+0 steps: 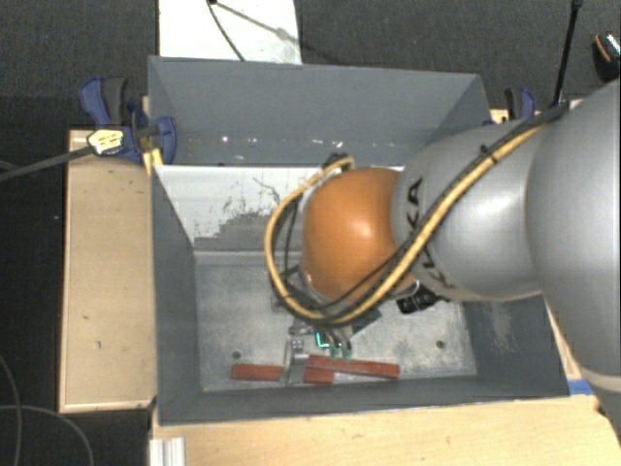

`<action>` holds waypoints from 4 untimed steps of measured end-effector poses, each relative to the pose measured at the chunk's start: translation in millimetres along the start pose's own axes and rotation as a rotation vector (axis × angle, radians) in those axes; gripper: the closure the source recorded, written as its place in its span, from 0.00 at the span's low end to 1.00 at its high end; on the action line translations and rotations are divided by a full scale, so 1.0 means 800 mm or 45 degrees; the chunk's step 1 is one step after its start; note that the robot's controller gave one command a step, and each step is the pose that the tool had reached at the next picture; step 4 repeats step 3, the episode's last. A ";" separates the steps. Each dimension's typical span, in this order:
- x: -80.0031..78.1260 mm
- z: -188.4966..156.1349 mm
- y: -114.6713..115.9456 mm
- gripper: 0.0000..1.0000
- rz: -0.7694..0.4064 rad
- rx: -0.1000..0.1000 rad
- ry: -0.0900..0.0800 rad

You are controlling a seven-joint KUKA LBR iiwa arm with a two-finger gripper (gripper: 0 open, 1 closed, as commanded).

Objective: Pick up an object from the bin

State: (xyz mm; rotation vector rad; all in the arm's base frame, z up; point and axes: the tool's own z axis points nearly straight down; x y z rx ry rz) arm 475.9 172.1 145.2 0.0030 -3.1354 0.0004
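1. A grey metal bin (179,289) is seen from above. The robot arm (524,212), with an orange wrist cover (354,231), reaches in from the right.
2. The gripper (312,349) hangs low over the bin floor, close to the middle of the near wall.
3. Directly under it, reddish-brown flat sticks (257,372) lie in a line along the near wall.
4. Whether the gripper is spread, closed or touching the sticks cannot be told.
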 end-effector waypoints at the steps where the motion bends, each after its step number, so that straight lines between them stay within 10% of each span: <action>1: -0.002 0.097 -0.024 0.00 0.002 -0.002 -0.012; 2: -0.001 0.094 -0.023 1.00 0.007 -0.002 -0.011; 3: -0.029 -0.111 -0.012 1.00 -0.188 -0.003 -0.023; 4: -0.029 -0.111 -0.012 1.00 -0.188 -0.003 -0.023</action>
